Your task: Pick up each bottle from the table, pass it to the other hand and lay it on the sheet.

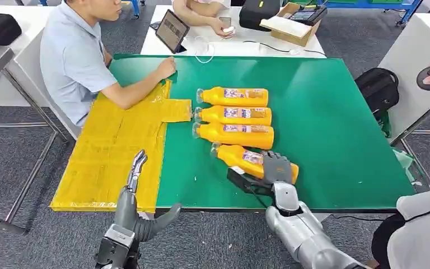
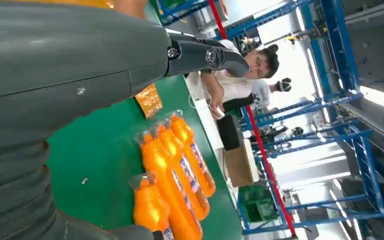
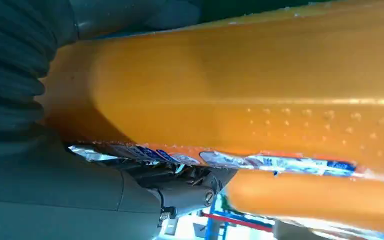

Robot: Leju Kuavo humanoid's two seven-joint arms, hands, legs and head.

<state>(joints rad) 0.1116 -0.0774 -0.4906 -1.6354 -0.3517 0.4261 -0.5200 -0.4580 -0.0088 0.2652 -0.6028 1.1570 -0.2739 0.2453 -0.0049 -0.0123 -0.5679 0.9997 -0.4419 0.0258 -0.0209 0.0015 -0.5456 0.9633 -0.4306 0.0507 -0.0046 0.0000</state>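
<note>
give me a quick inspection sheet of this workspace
surface: green table, yellow sheet at its left end
job's things: four orange bottles lying down; nearest bottle angled, none on the sheet
clutter: nothing seen on the green top
hands: right hand wrapped on the nearest bottle; left hand holds nothing, fingers apart over the sheet
cables: white cable on the far white table
surroundings: person leaning on the sheet, tablet, cardboard box, black backpack

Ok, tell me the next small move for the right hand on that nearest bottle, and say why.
Probably close fully and lift. The right hand lies over the nearest bottle, which still rests tilted on the green table; the right wrist view shows it against the palm. The left hand waits open over the yellow sheet, ready for the pass.
</note>
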